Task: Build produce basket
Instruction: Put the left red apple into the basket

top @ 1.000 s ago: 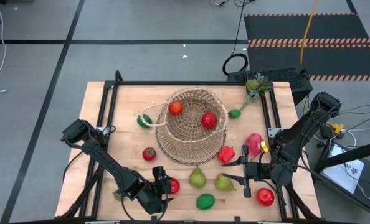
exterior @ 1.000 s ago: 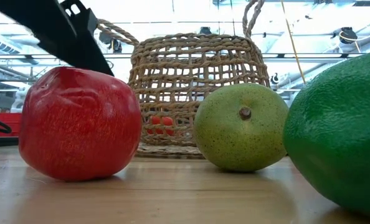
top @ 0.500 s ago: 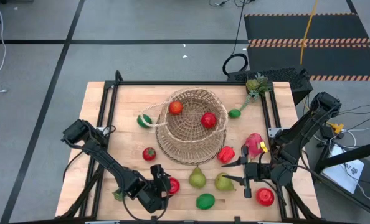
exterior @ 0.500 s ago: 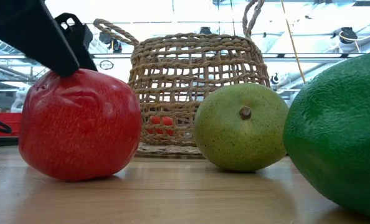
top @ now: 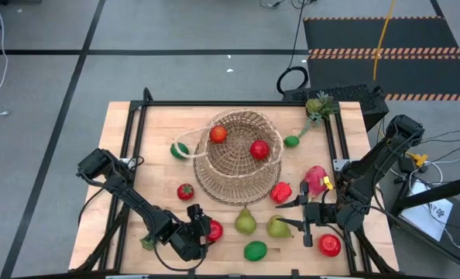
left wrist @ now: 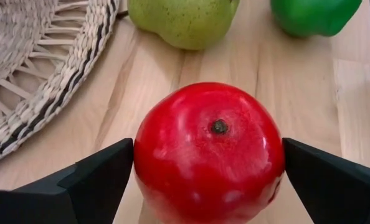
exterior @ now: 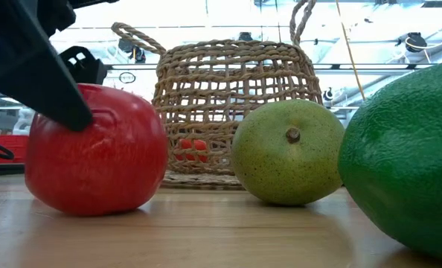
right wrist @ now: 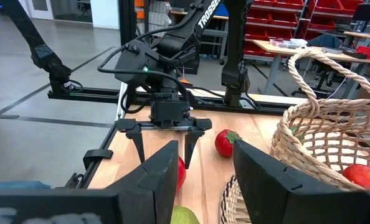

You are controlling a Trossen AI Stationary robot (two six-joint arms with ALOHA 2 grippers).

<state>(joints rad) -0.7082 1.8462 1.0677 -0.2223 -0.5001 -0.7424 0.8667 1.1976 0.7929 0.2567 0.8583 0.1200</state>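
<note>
Near edge: a lime [top: 255, 250] and a red fruit [top: 330, 246] lie loose on the table [top: 121, 155], well apart.
Left gripper [left wrist: 208, 163]: at the near-left, jaws spread wide, one finger [left wrist: 88, 177] on each side of a red apple [left wrist: 208, 151]. From the wrist view the fingers flank it but look not yet closed on it. The apple sits on the wood.
Right gripper [top: 304, 217]: near-right, hanging just beside a pear [top: 277, 227]; jaws narrow, nothing between them.
Next row: a second pear [top: 245, 222] between apple and first pear. Behind, a small red fruit [top: 185, 191], a red pepper-like piece [top: 281, 191] and a pink dragon fruit [top: 316, 179], all still on the table.
Basket [top: 238, 177]: mid-table, upright so its mouth faces up; handle arching toward the left.
In basket: two red fruits [top: 218, 133] [top: 259, 149].
Far side: a green piece [top: 180, 150] touching the handle, a small lime [top: 291, 141] to the right of the basket, a leafy green item [top: 317, 105] at the far-right corner.
Progress: early, by my count. Two pieces are in, about ten remain out.
Step in hand: likely the grasp on the apple, then a lift to the basket.
</note>
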